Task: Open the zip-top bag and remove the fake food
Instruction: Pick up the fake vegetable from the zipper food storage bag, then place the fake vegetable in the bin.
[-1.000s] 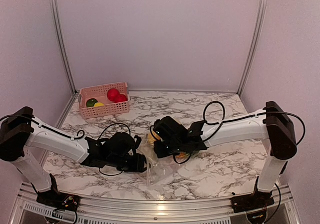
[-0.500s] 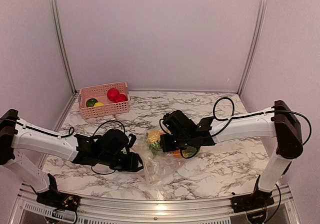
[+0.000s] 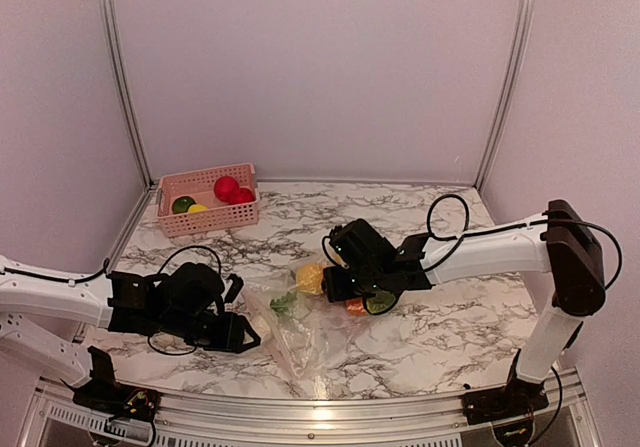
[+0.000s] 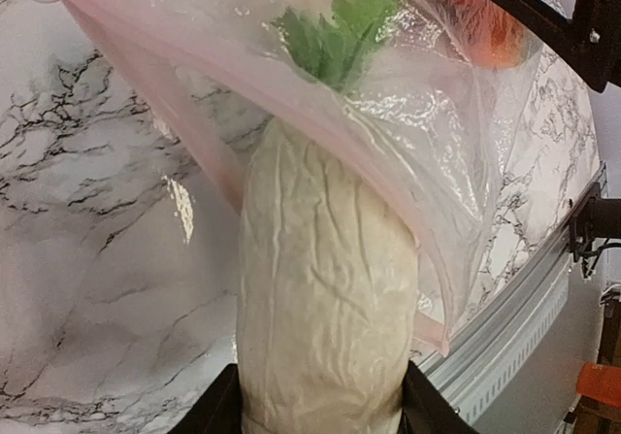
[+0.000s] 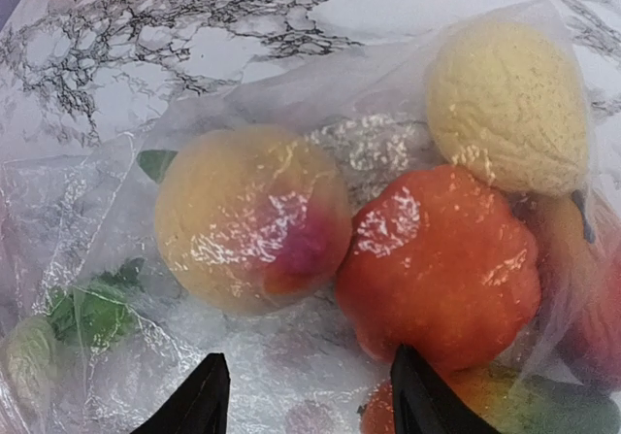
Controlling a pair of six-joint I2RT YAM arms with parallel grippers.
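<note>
The clear zip-top bag point(image 3: 292, 325) lies crumpled on the marble between the arms. My left gripper point(image 3: 243, 331) is shut on a cream ribbed toy vegetable point(image 4: 325, 298) of the fake food. Its body is outside the bag mouth, and its green leaves point(image 4: 340, 31) are still under the plastic point(image 4: 437, 133). My right gripper point(image 5: 310, 400) is open over the bag's far end, one finger point(image 5: 206, 400) on each side of bare plastic. Inside the bag are a yellow-pink peach point(image 5: 252, 220), an orange pepper point(image 5: 441, 259) and a pale lemon point(image 5: 509, 104).
A pink slatted basket point(image 3: 207, 217) at the back left holds red, green and yellow toy fruits. The table's metal front rail point(image 4: 524, 317) runs close to the bag. The right arm's black wrist point(image 4: 563, 16) is just beyond the bag.
My left arm has drawn back to the left, pulling the cream vegetable out of the bag. My right gripper has opened and shifted a little to the right.
</note>
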